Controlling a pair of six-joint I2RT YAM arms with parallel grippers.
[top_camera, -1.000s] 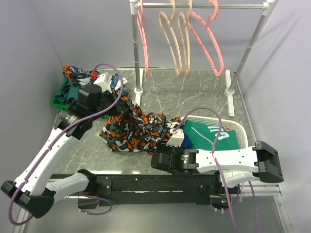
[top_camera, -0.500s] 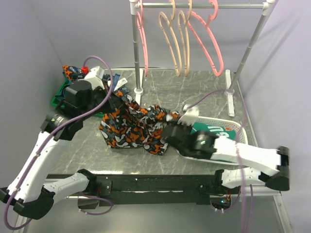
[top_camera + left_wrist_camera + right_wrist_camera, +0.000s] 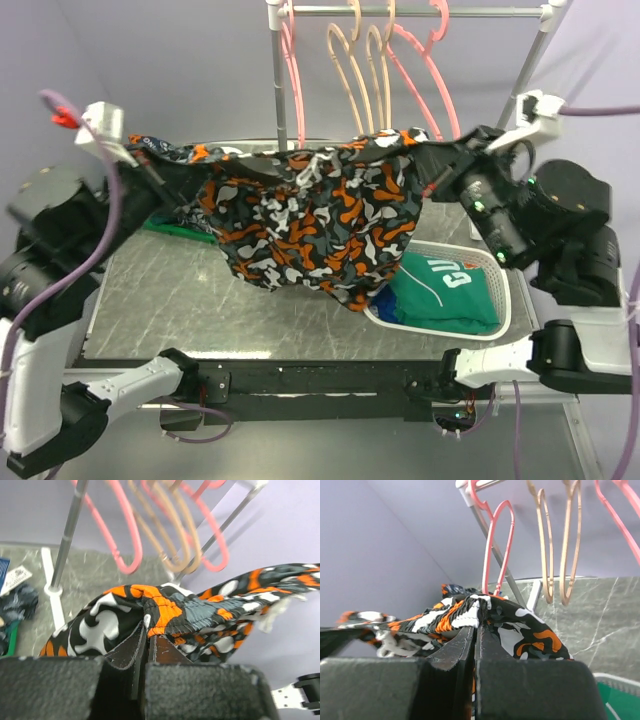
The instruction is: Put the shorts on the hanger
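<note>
The camouflage-print shorts [image 3: 310,220] hang in the air, stretched wide by the waistband between my two grippers, in front of the clothes rack. My left gripper [image 3: 165,180] is shut on the left end of the waistband [image 3: 167,612], its fingertips [image 3: 147,632] pinching the hem. At the other end of the waistband [image 3: 470,612] my right gripper [image 3: 432,165] is shut on the cloth [image 3: 476,630]. Pink hangers [image 3: 297,90] [image 3: 427,85] hang on the rail just behind the shorts. Two pink hangers show above the cloth in the right wrist view.
Two beige hangers [image 3: 365,70] hang between the pink ones. The rack's poles [image 3: 275,80] [image 3: 525,70] stand behind the shorts. A white basket [image 3: 505,300] with a green jersey [image 3: 445,290] sits below the right arm. A green bin [image 3: 175,228] is partly hidden at the left.
Both arms have risen from the table, lifting the shorts and pulling them wide. The right gripper closed on the waistband and swung up to the right.
</note>
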